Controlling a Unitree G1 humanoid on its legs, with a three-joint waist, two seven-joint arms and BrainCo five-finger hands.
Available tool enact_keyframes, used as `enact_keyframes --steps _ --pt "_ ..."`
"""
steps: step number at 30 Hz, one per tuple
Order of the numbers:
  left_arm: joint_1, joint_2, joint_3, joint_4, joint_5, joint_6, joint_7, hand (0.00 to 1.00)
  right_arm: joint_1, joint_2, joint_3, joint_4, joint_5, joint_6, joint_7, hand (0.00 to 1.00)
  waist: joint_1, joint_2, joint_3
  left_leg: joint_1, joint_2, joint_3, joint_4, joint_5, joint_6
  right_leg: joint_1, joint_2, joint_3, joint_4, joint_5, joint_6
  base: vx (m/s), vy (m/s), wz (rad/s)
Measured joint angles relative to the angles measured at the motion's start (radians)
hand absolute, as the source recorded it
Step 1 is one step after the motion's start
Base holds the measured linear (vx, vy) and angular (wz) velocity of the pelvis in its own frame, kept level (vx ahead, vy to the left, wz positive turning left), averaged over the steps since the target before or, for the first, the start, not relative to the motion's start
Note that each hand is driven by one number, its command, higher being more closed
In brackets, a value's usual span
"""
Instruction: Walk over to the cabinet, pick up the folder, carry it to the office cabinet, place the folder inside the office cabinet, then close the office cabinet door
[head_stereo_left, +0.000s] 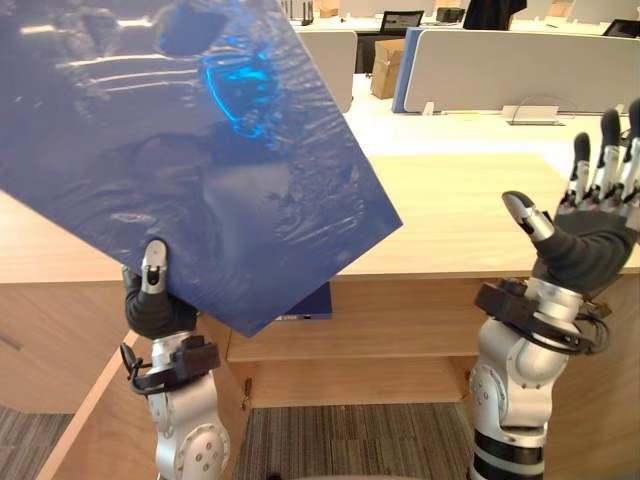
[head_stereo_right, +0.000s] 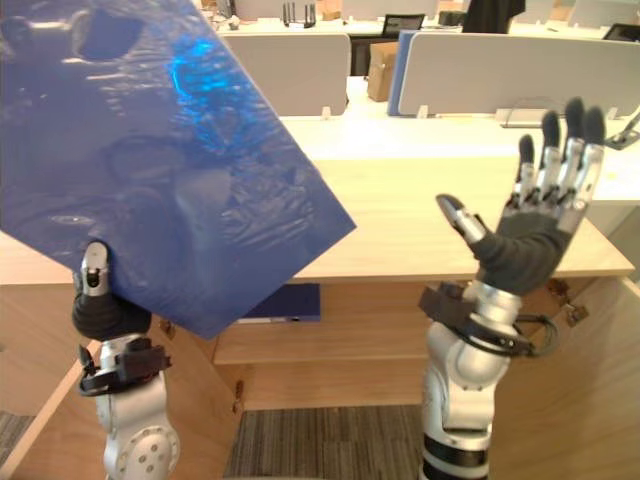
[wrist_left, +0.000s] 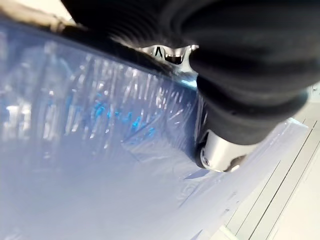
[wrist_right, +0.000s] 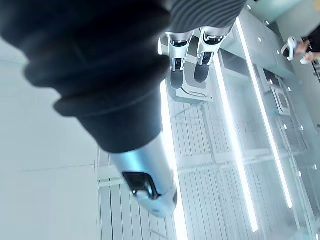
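Note:
I hold a large glossy blue folder (head_stereo_left: 190, 150) up in front of me, tilted, with its lower edge pinched in my left hand (head_stereo_left: 152, 290). The thumb lies on the folder's near face and the fingers are hidden behind it. In the left wrist view the folder's blue surface (wrist_left: 100, 165) runs right under the thumb (wrist_left: 220, 155). My right hand (head_stereo_right: 540, 215) is raised at the right, palm up, fingers straight and spread, holding nothing. Below the light wooden cabinet top (head_stereo_left: 470, 220) an open compartment (head_stereo_left: 390, 320) holds another blue folder (head_stereo_left: 315, 300) lying on its shelf.
The cabinet's wooden door (head_stereo_left: 95, 410) stands open at the lower left beside my left arm. Behind the cabinet are white desks with grey-white partition screens (head_stereo_left: 520, 65), a cardboard box (head_stereo_left: 386, 66) and monitors. Grey carpet (head_stereo_left: 350, 440) lies in front of the cabinet.

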Motion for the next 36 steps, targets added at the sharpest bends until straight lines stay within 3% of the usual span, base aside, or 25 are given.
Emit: enact_keyframes --steps 13,21,31,34,35,36 --pt "-0.032 0.018 -0.005 0.087 0.061 0.029 0.001 1.00 -0.200 -0.129 0.184 0.251 0.247 0.061 0.151 0.00 0.012 0.001 0.000 0.000 -0.004 -0.011 0.000 0.002 0.002 0.008 -0.001 -0.006 0.000 0.001 0.001 -0.01 0.000 0.02" --pt "-0.037 0.041 -0.043 0.116 0.080 0.029 0.001 1.00 -0.375 -0.215 0.346 0.464 0.532 0.097 0.245 0.00 0.016 0.001 -0.001 0.000 -0.006 -0.018 0.000 0.008 0.006 0.008 -0.002 -0.011 0.002 0.001 0.001 -0.01 0.002 0.01" --pt "-0.029 0.110 -0.044 0.117 0.079 0.030 0.026 1.00 -0.499 -0.329 0.519 0.628 0.682 0.137 0.300 0.00 0.033 0.001 -0.001 -0.012 -0.010 -0.051 -0.001 0.022 0.008 0.012 -0.004 -0.045 0.002 0.002 0.000 -0.03 0.001 0.10" --pt "-0.018 0.137 -0.044 0.117 0.075 0.030 0.040 1.00 -0.545 -0.411 0.620 0.654 0.740 0.153 0.320 0.00 0.035 0.001 -0.001 -0.020 -0.011 -0.060 -0.001 0.029 0.006 0.009 -0.004 -0.055 0.000 0.004 -0.001 -0.02 0.003 0.09" --pt "-0.016 0.145 -0.044 0.117 0.075 0.030 0.044 1.00 -0.557 -0.435 0.646 0.659 0.757 0.159 0.331 1.00 0.035 0.000 -0.001 -0.020 -0.011 -0.060 -0.001 0.029 0.006 0.009 -0.004 -0.055 0.000 0.004 -0.002 -0.02 0.003 0.04" --pt "-0.012 0.159 -0.044 0.117 0.075 0.030 0.047 1.00 -0.581 -0.488 0.706 0.660 0.778 0.163 0.343 1.00 0.035 0.000 -0.001 -0.021 -0.011 -0.061 -0.001 0.030 0.006 0.009 -0.003 -0.056 0.000 0.005 -0.002 -0.01 0.000 0.04"
